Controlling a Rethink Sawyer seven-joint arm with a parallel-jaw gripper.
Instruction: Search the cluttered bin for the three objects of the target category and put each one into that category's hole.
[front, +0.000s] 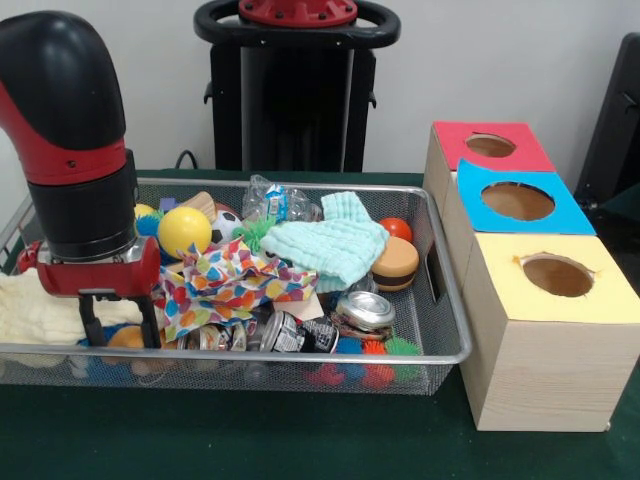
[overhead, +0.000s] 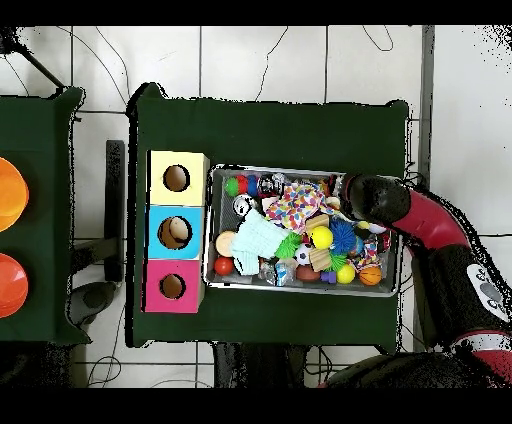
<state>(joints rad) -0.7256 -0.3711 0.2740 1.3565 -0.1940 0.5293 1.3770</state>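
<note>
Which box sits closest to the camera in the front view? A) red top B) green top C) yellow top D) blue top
C: the yellow-topped box stands nearest in the row beside the wire bin, with the blue-topped box behind it and the red-topped box farthest back.

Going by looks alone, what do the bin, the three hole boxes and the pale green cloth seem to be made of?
Bin: silvery metal mesh under a solid rim, see-through walls.
Boxes: pale wood or wood-look board, judging by the grain lines, with matte red, blue and yellow tops, perhaps paper; the yellow hole's edge looks ragged.
Cloth: soft, ribbed, knitted-looking fabric that folds limply.
</note>
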